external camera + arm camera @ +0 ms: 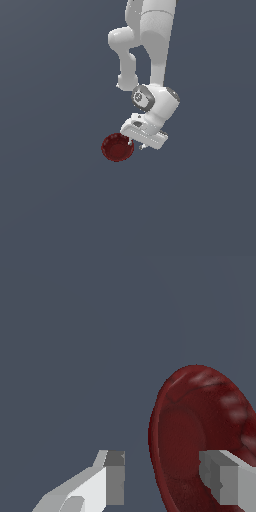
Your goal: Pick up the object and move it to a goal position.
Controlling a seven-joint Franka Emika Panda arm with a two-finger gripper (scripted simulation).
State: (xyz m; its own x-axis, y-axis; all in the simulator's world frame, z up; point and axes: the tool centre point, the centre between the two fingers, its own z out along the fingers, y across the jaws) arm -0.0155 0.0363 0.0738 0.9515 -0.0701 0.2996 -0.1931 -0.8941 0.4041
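Approach step. My hand [160, 478] is spread open, gripping nothing. The red bowl [117, 147] sits just beside it, toward the exterior view's left; one finger [227, 481] is over the bowl, the other outside (rim lies between). Next: lower, close on the rim.

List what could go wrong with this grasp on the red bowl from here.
1. The gripper looks off-centre: one finger is over the bowl, the other outside its rim. Closing may catch only the thin wall, so the bowl could slip.
2. With the jaws open beside the rim in the exterior view, descending may nudge the bowl away.
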